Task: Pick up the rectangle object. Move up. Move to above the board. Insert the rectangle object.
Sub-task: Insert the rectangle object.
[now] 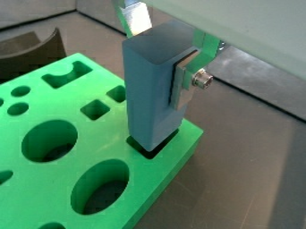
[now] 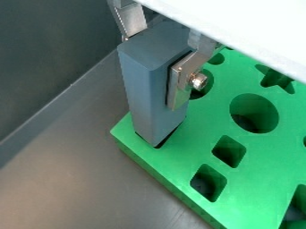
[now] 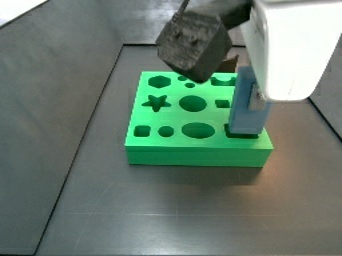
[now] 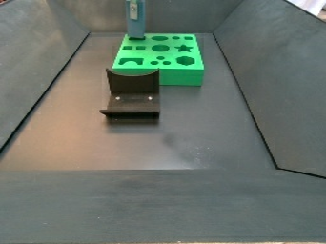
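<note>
1. Dark grey matte floor (image 4: 192,143) with sloping walls on all sides; overhead light glints off it in a side view.

2. Board (image 3: 167,140): thick bright green slab, flat on the floor toward the far end of the enclosure in a side view (image 4: 178,59). Star, hexagon, circle, oval and square cutouts all show dark.

3. Fixture (image 4: 132,92): dark L-shaped bracket on its base plate, just beside the board's near edge. It appears as a dark curved shape past the board in a wrist view (image 1: 30,49).

4. Rectangle object (image 1: 156,89): slim light-blue block, upright, its lower end just above a rectangular cutout at a corner of the board; also seen at (image 2: 153,85) and (image 3: 247,105). All of its height stands above the green surface.

5. Gripper (image 1: 167,70): directly above that corner, silver fingers (image 2: 182,79) clamped against opposite faces of the block near its top. In a side view the white wrist body hides the contact.

6. Step in hand, as I judge it: lining up over the hole, insertion not yet begun. The block looks aligned with its hole and square to it.

7. Next move calls for a straight vertical push with no tilt, since the fit looks tight against the cutout's dark edges. Only then should the jaws part and the arm lift clear.
</note>
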